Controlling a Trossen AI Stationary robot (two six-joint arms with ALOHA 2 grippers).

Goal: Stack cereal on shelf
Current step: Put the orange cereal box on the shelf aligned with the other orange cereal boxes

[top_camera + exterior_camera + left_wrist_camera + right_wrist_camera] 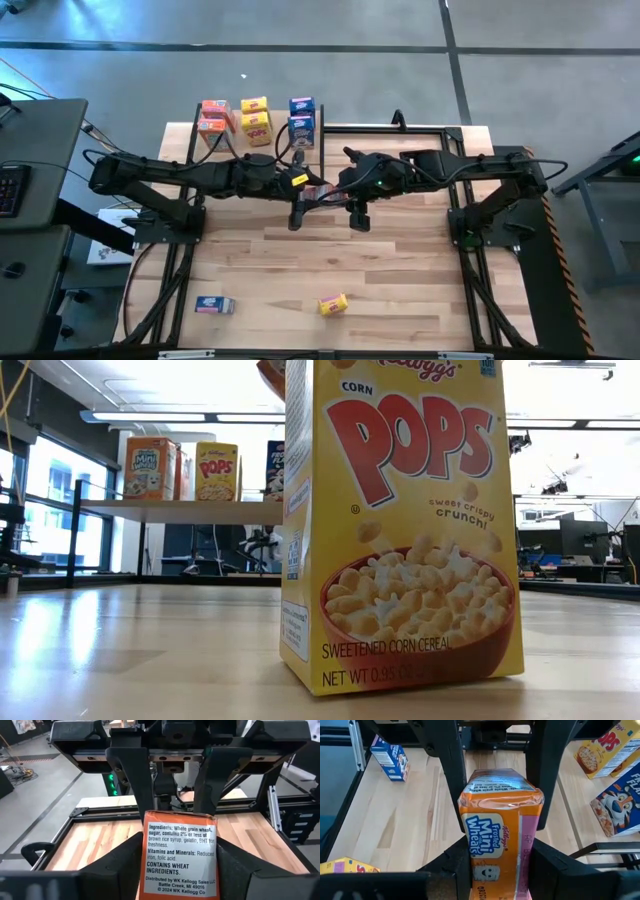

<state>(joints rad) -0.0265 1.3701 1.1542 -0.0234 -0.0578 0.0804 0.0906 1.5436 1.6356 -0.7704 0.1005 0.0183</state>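
An orange cereal box (pixel 318 190) hangs above the middle of the table between my two arms. My left gripper (pixel 180 865) comes at it from the table's left and my right gripper (pixel 500 870) from the right, and the right is shut on it while the left is still closing. In the left wrist view its white ingredients panel (pixel 181 855) faces me. In the right wrist view its Mini-Wheats front (pixel 487 837) does. On the shelf (pixel 180 510) at the far left stand orange (pixel 212 118), yellow (pixel 255 118) and blue (pixel 302 118) cereal boxes. My left gripper is closing on the orange box between its two fingers (pixel 125 862), on the two faces either side of the ingredients panel (pixel 150 865). It comes nearly level from the table's left. The box is clear of the table. My right gripper pinches the same box between its two fingers (pixel 451 865) at the end nearest it, beside the Mini-Wheats front (pixel 470 855). It slants down from the table's right. The box is lifted clear, and its far end sits between the left gripper's fingers (pixel 449 765).
A yellow Corn Pops box (pixel 400 530) stands upright near the table's front edge (pixel 332 305). A blue box (pixel 213 305) lies at the front left. Black frame rails (pixel 470 260) run along the table's sides. Bare wood lies between the arms and the front boxes.
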